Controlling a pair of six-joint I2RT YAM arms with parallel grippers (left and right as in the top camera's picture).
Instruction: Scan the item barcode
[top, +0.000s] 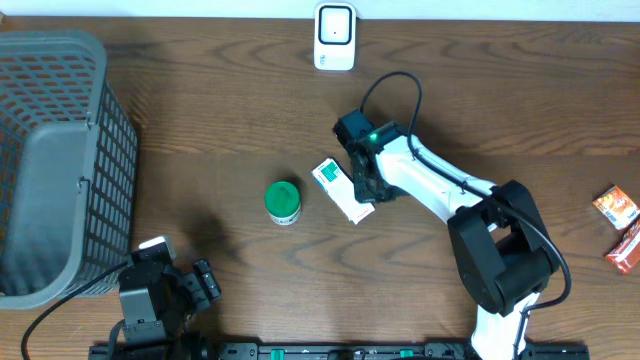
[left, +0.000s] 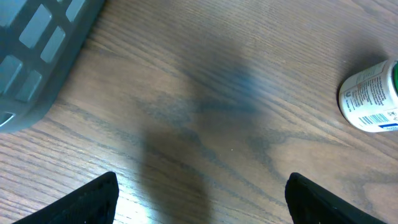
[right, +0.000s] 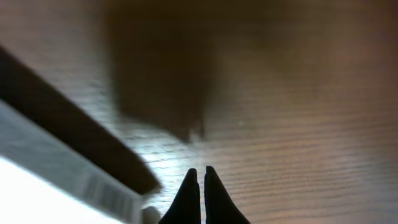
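Observation:
A white box with a green end (top: 338, 188) lies flat at the table's middle. In the right wrist view the white box (right: 56, 186) shows a barcode along its edge, just left of my fingertips. My right gripper (top: 363, 188) (right: 201, 169) is down at the box's right side, shut with nothing between its fingers. A white bottle with a green lid (top: 283, 202) (left: 370, 96) stands left of the box, its barcode label facing the left wrist camera. The white scanner (top: 334, 37) stands at the far edge. My left gripper (top: 205, 283) (left: 202, 178) hangs open over bare wood near the front left.
A grey mesh basket (top: 60, 160) (left: 37, 56) takes up the left side of the table. An orange snack packet (top: 615, 207) and another packet (top: 627, 246) lie at the right edge. The right arm's base (top: 435, 351) stands at front right.

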